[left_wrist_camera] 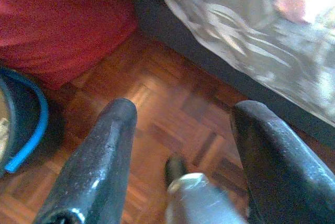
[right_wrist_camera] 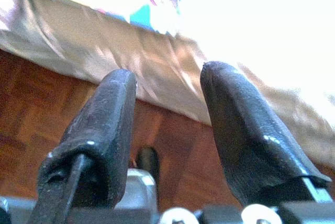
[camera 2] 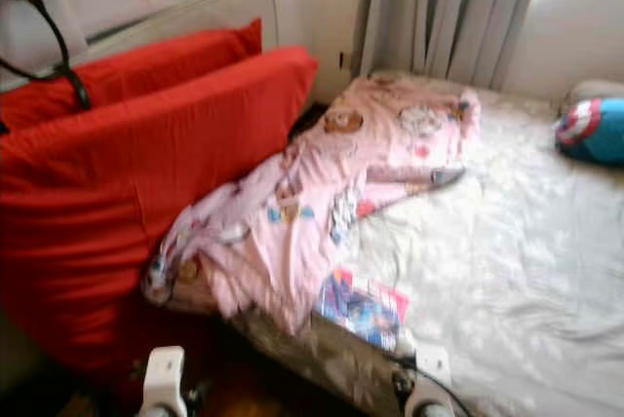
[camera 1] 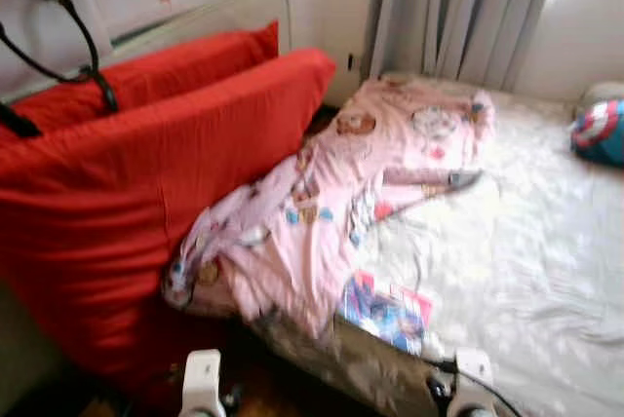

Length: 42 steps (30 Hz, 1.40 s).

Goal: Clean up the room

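One bed (camera 1: 546, 271) with a pale sheet is seen ahead of both sets of jaws, its near edge just above them in the head views; two large red cushions (camera 1: 146, 183) are stood on edge against its side, beyond and to the left of the left jaws, with black cables (camera 1: 83, 56) draped over the rear one; a crumpled pink patterned blanket (camera 1: 331, 193) is spread from the cushions across the bed, its lower end hanging over the edge between the two sets of jaws and further off; grey curtains (camera 1: 458, 8) are hung at the far end; a blue, red and white round pillow (camera 1: 600, 130) is laid well beyond the right jaws, to their right; a colourful printed item (camera 1: 385, 312), too blurred to identify, is laid on the bed edge just beyond the right jaws. The left gripper (left_wrist_camera: 180, 156) is held low over the parquet floor (left_wrist_camera: 157, 109), jaws parted and holding nothing, with a blue-rimmed dark container (left_wrist_camera: 21, 119) off to one side. The right gripper (right_wrist_camera: 167, 124) is held beside the bed's hanging sheet, jaws likewise apart and unloaded.
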Available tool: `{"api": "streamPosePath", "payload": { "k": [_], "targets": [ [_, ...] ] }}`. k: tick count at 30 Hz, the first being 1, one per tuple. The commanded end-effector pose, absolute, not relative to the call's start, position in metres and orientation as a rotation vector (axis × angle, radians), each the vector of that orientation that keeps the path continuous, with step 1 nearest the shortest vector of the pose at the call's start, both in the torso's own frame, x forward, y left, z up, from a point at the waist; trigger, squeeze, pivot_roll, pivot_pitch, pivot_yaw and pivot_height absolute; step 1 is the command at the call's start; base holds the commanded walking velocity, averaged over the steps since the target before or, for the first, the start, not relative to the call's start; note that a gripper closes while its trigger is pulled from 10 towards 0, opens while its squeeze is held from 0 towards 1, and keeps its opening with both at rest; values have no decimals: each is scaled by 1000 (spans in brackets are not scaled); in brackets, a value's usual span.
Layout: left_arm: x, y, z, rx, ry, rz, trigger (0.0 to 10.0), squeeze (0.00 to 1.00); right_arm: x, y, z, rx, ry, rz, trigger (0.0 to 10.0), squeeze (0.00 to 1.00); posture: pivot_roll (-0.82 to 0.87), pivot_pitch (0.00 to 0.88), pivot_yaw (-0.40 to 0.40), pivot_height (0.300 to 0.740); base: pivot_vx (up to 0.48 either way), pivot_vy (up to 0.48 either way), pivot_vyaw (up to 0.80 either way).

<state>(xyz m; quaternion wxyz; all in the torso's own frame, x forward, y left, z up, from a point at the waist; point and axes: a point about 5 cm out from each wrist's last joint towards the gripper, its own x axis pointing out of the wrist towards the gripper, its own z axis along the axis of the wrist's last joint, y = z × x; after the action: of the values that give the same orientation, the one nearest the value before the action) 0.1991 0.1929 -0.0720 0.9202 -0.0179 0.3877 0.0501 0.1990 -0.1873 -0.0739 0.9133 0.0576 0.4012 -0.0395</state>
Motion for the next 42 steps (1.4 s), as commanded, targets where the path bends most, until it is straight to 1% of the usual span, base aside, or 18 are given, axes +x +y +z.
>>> {"api": "streamPosePath", "payload": {
  "k": [1,9,15,20,31,39,42],
  "targets": [
    [194,199,-74,-35,818,120,10000,0,197,-180,-76,132,840,-69,10000,0,-95,0,-5,740,0,0,0],
    [196,202,-72,-33,798,126,10000,0,205,-180,-71,145,799,-79,10000,0,-88,0,0,740,0,0,0],
    [210,205,-63,-54,736,147,10000,0,219,-182,-62,153,749,-85,10000,0,-89,0,3,740,0,0,0],
    [214,204,-61,-67,721,148,10000,0,224,-182,-59,153,730,-81,10000,0,-91,0,7,740,0,0,0],
    [207,202,-65,-79,737,151,10000,0,219,-185,-62,143,741,-73,10000,0,-108,0,3,740,0,0,0],
    [198,199,-71,-84,753,150,10000,0,209,-187,-67,135,756,-69,10000,0,-114,0,-14,740,0,0,0],
    [194,199,-72,-87,753,155,10000,0,207,-188,-67,127,743,-75,10000,0,-115,0,-8,740,0,0,0]
  ]
}}
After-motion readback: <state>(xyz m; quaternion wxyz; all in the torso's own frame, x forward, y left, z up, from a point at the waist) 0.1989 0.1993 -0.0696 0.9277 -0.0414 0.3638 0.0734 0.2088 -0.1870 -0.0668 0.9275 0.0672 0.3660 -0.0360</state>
